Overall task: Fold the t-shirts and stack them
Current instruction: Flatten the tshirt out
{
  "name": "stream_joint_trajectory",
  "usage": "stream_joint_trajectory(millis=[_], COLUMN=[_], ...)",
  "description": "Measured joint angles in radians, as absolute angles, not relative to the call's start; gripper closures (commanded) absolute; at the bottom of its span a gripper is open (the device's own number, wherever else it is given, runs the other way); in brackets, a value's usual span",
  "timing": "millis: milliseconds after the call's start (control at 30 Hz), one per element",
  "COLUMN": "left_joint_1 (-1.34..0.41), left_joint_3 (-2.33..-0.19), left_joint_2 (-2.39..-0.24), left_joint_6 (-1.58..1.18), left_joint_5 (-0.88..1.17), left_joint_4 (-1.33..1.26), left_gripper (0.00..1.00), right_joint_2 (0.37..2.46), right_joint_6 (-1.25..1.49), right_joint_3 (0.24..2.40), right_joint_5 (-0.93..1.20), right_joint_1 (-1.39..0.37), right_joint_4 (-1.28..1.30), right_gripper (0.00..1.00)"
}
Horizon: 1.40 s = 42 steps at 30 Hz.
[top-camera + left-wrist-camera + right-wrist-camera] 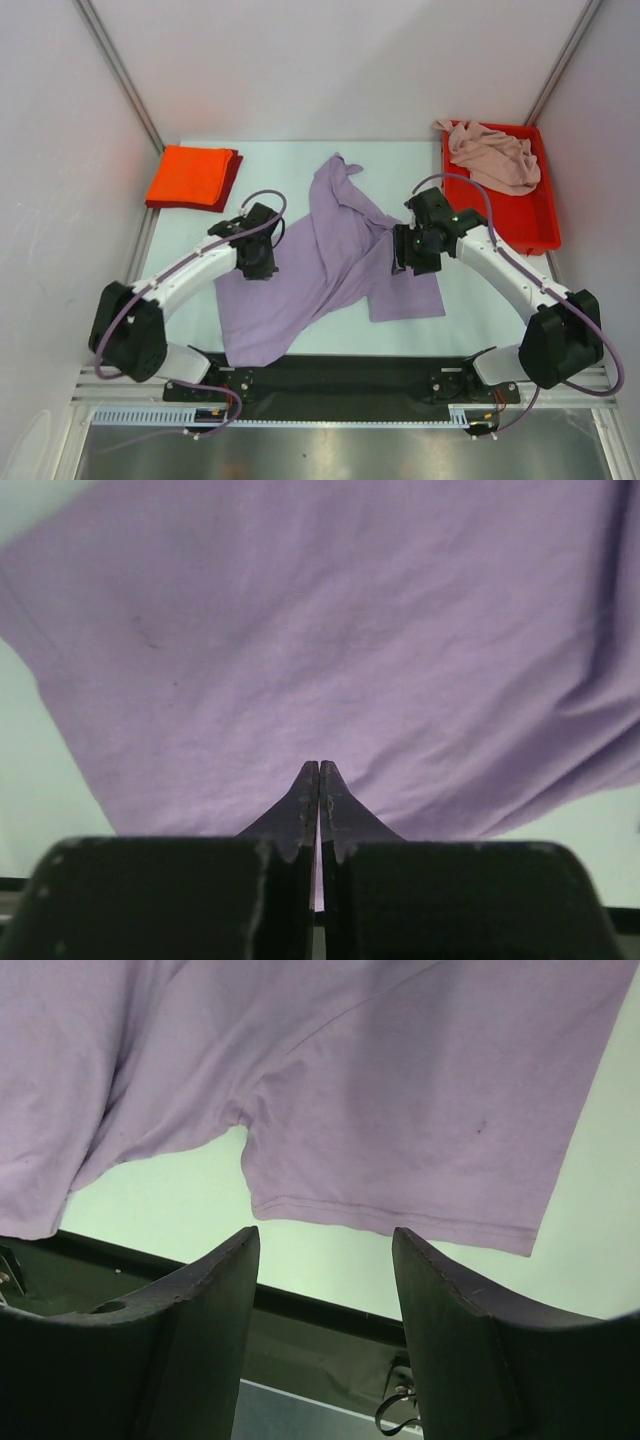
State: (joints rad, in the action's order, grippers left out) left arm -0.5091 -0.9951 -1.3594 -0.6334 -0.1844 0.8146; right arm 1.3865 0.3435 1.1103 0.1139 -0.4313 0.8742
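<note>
The lavender-purple t-shirt (330,260) lies crumpled and spread across the middle of the table. My left gripper (262,266) hovers over its left part. In the left wrist view the gripper (319,772) is shut with nothing visibly between the fingers, and the shirt (330,630) fills the view beyond. My right gripper (406,264) is over the shirt's right part. In the right wrist view it (325,1238) is open and empty, near a sleeve hem (400,1215). The orange-red shirt (188,175) lies folded at back left on the dark red one (234,178). The pale pink shirt (495,155) lies crumpled in the tray.
The rigid red plastic tray (530,235) stands at the back right, close beside the right arm. White walls enclose the table on three sides. A black rail (340,375) runs along the near edge between the arm bases.
</note>
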Motion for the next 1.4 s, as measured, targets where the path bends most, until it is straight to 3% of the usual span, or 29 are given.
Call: stream_joint_trajectory(millis=[400,733,933,1000,1033,1067,1167,1400], left_joint_1=[-0.407,-0.374,-0.350,-0.350,-0.349,-0.349,-0.347,-0.289], left_joint_3=[-1.042,-1.359,-1.700,-1.800,-1.822,-1.825,-1.760,-1.365], left_joint_2=[-1.699,-1.963,-2.182,-2.235,-2.241,-2.235,-2.150,-1.645], left_joint_6=[-0.653,-0.588,-0.505,-0.483,-0.475,-0.474,-0.468,-0.509], left_joint_5=[-0.208,-0.207,-0.217,-0.242,-0.257,-0.269,-0.310,-0.353], left_joint_4=[0.741,0.759,0.774,0.768,0.767,0.765,0.758,0.772], left_gripper=[1.00,1.00,1.00,0.83,0.77,0.60,0.46,0.54], right_joint_2=[1.344,1.345,1.368,1.371,1.371,1.371,1.371,1.369], right_joint_6=[0.358,0.367,0.367,0.367,0.367,0.366,0.366,0.360], right_joint_3=[1.109,1.119,1.171,1.176,1.177,1.177,1.176,1.132], right_joint_5=[0.101,0.094,0.094,0.094,0.094,0.094,0.096,0.124], right_joint_1=[-0.427,-0.412,-0.408,-0.408,-0.408,-0.408,-0.408,-0.407], right_joint_4=[0.875,0.889,0.908,0.908,0.909,0.910,0.911,0.891], right_gripper=[0.38,0.38,0.38,0.37,0.37,0.37,0.37,0.37])
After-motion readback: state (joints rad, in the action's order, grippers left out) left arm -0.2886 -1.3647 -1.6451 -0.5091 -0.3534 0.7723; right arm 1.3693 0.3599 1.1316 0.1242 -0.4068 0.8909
